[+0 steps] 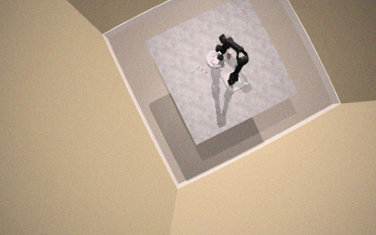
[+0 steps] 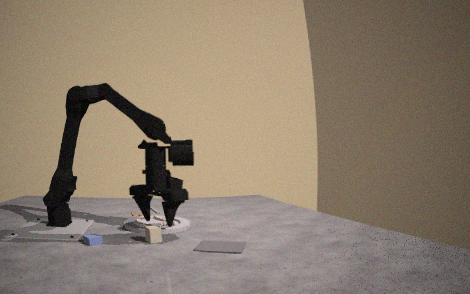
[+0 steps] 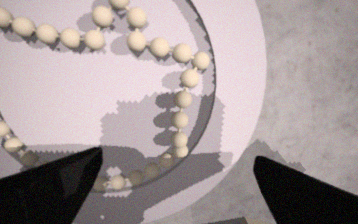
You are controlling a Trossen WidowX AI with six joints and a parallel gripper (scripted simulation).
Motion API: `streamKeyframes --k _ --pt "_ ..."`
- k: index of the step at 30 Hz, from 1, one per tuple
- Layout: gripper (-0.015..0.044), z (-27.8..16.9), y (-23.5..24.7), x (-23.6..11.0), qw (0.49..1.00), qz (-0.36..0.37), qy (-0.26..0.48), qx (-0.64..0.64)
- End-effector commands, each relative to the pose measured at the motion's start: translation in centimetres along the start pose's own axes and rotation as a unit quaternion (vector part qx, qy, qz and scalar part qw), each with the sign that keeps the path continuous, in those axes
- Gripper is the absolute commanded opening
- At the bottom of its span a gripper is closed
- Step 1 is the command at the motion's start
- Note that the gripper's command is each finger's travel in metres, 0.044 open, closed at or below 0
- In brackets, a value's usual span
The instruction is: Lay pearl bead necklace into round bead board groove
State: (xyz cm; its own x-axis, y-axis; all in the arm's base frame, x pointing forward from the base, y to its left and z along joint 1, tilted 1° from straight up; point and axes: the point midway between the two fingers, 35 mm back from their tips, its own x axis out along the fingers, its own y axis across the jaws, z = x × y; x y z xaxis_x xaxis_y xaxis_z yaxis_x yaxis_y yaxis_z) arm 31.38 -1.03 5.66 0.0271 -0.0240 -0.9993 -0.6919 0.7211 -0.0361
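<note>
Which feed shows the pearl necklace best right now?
The wrist view: individual beads of the necklace show on the round bead board, part of the strand following its groove, between the open claw. The exterior view shows only a few specks under the claw; the top view shows little more than the board as a pale disc.

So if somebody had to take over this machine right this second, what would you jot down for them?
Gripper: open wide, holding nothing, poised just above the round bead board.
Pearl bead necklace: lying on the board. One run follows the curved groove on the right side; other loops cross the flat middle.
Done: necklace is on the board, not in the gripper.
Left: check the loops on the middle and nudge them into the groove if needed, then lift the arm away.
</note>
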Motion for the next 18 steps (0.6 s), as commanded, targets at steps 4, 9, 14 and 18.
streamKeyframes --k 4,9,14,18 --pt "0.044 0.0 0.0 -0.1 1.0 0.0 0.0 -0.001" --pt "0.0309 0.8 0.0 -2.3 0.999 0.0 0.0 -0.032" --pt "0.0177 1.0 0.1 -3.2 0.999 0.0 0.0 -0.044" --pt "0.012 1.1 0.1 -2.2 0.999 0.0 0.0 -0.044"
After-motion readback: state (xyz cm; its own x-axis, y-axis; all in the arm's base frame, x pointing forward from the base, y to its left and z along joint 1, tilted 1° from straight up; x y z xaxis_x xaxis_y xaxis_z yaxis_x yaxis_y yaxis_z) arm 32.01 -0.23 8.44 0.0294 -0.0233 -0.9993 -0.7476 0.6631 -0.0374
